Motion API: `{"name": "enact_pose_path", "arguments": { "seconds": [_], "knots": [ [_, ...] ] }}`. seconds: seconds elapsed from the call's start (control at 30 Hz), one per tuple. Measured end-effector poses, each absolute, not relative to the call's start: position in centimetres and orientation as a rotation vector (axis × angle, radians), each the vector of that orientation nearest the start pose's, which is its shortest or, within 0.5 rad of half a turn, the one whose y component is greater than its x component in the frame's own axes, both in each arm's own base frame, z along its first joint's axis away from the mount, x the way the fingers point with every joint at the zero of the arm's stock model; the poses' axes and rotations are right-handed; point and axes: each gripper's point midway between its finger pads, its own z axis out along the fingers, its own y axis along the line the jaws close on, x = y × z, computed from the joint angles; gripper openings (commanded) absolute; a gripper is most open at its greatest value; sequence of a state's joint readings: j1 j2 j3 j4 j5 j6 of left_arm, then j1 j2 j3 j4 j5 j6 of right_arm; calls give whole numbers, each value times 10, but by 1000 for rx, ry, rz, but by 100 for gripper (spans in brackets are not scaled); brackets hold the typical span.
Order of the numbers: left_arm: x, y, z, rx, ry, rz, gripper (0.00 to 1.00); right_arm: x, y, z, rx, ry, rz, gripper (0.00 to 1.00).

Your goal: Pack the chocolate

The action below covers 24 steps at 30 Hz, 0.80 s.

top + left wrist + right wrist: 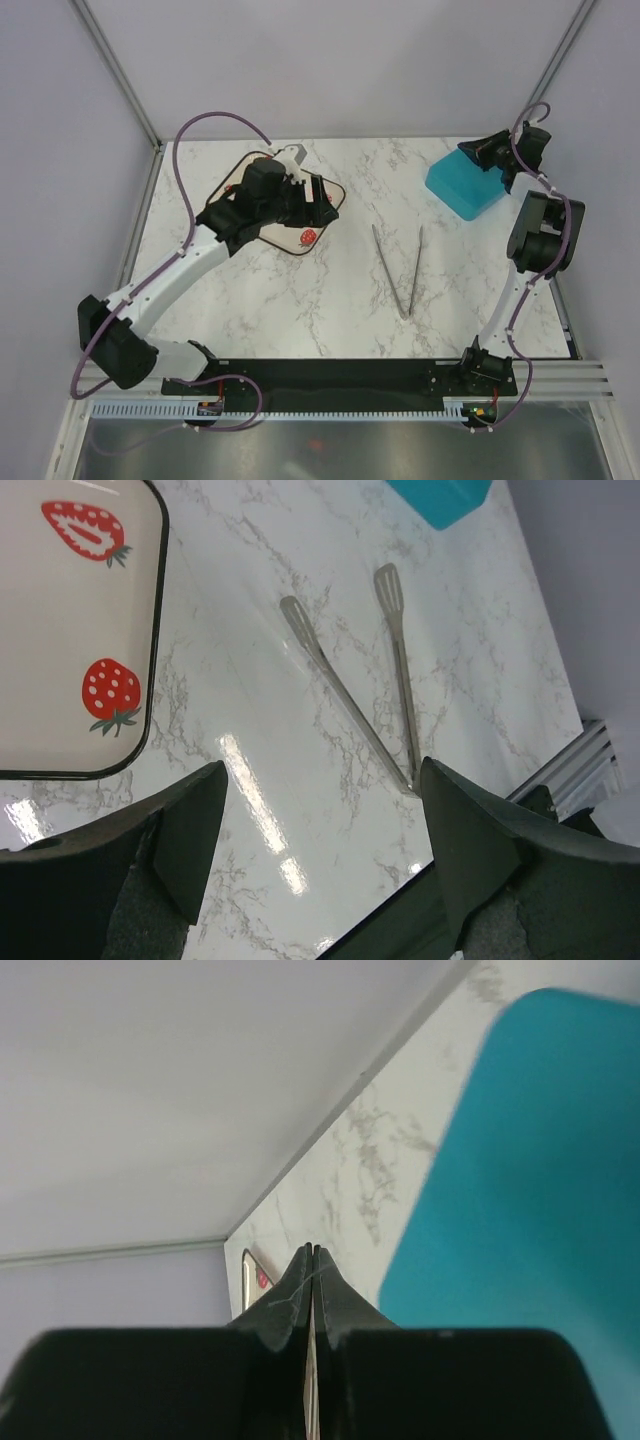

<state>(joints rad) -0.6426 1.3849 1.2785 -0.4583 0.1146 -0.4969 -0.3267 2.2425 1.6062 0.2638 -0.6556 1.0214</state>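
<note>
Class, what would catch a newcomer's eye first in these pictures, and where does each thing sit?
Boldest are the strawberry-print tray at the far left, by the open left end effector, and the bright blue box in the far right corner, beside the shut right end effector. Between them, metal tongs lie on the marble table.
</note>
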Motion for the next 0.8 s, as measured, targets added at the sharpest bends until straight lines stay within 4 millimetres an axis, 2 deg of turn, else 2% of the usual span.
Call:
{"name": "enact_pose_path", "arguments": {
  "seconds": [0.07, 0.1, 0.17, 0.2, 0.23, 0.27, 0.3, 0.37, 0.43, 0.53, 0.67, 0.8],
  "knots": [
    [296, -271, 269, 232, 2159, -799, 86, 589, -44, 164, 808, 1840, 1065, 13],
    [291, -267, 282, 235, 2126, -810, 88, 578, -33, 189, 758, 1845, 1045, 24],
    [278, -255, 306, 234, 2065, -815, 88, 556, -13, 231, 672, 1846, 1009, 37],
    [272, -249, 317, 233, 2037, -820, 89, 543, -3, 255, 620, 1841, 981, 51],
    [266, -243, 327, 230, 2007, -827, 89, 529, 7, 276, 570, 1837, 950, 58],
    [261, -239, 334, 226, 1987, -831, 90, 514, 18, 294, 519, 1834, 914, 72],
    [255, -234, 340, 222, 1962, -836, 92, 498, 27, 309, 471, 1832, 881, 98],
    [243, -223, 343, 215, 1941, -837, 95, 462, 46, 327, 391, 1838, 808, 98],
    [235, -216, 338, 210, 1938, -832, 100, 427, 63, 330, 328, 1853, 760, 98],
    [227, -205, 323, 193, 1956, -804, 100, 371, 78, 313, 269, 1914, 707, 98],
    [215, -190, 298, 174, 1983, -767, 100, 317, 73, 286, 257, 1969, 642, 98],
    [200, -178, 282, 173, 1985, -763, 100, 274, 72, 270, 217, 1972, 615, 98]
  ]
}}
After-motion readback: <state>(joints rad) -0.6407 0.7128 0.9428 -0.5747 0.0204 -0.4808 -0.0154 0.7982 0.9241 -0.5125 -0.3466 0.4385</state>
